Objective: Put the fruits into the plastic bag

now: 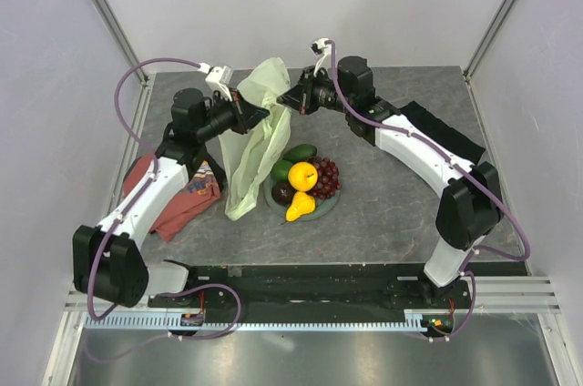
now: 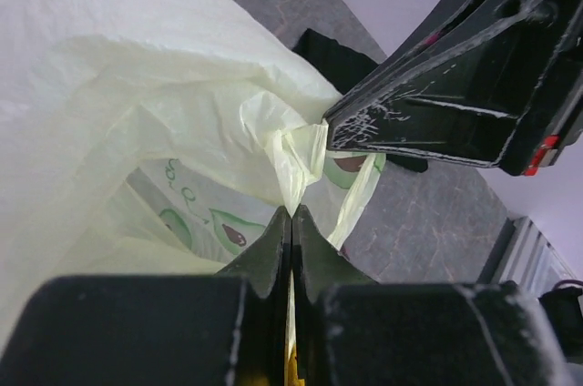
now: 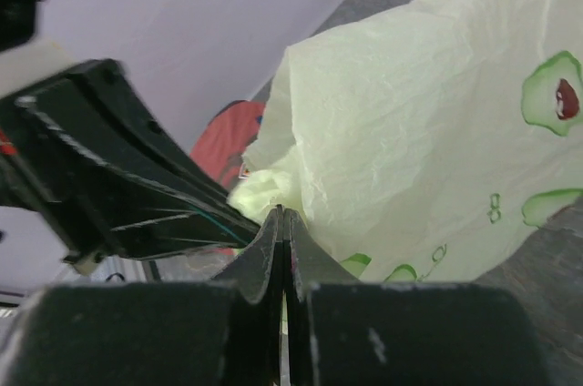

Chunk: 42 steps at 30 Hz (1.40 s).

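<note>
Grey surface (image 1: 392, 213) carried all the fruits (image 1: 302, 177) on their plate (image 1: 326, 206); I had left fingers (image 2: 270, 254) and right fingers (image 3: 264, 254) clamped on the plastic bag (image 1: 260, 145), none bagged.

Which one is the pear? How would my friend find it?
On the grey table, right of the hanging pale green plastic bag, sits a round plate of fruit. The pear lies at the plate's edge nearest the robot's bases. It is yellow and narrower at one end, unlike the round yellow-orange fruit behind it.
</note>
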Each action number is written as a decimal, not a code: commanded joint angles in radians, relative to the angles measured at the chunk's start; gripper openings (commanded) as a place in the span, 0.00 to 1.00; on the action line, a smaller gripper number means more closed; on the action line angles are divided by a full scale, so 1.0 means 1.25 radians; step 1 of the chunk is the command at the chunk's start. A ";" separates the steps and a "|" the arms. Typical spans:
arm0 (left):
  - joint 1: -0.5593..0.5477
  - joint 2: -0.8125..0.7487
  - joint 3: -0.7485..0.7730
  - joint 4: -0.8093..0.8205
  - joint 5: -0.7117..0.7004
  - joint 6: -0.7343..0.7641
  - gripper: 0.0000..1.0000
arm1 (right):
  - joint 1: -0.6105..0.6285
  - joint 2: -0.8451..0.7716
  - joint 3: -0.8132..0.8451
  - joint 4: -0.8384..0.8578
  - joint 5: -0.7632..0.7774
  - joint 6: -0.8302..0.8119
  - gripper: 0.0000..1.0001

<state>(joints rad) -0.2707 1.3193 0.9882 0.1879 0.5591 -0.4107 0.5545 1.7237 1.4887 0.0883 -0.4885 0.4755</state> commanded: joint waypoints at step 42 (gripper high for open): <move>0.237 -0.075 0.226 -0.452 0.148 0.126 0.14 | 0.262 0.216 0.242 -0.041 0.563 -0.250 0.72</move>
<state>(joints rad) 0.0250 1.2488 1.3029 -0.4126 0.6422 -0.2409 0.8852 1.9793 1.6939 0.0006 0.2119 0.1825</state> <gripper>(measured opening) 0.030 0.810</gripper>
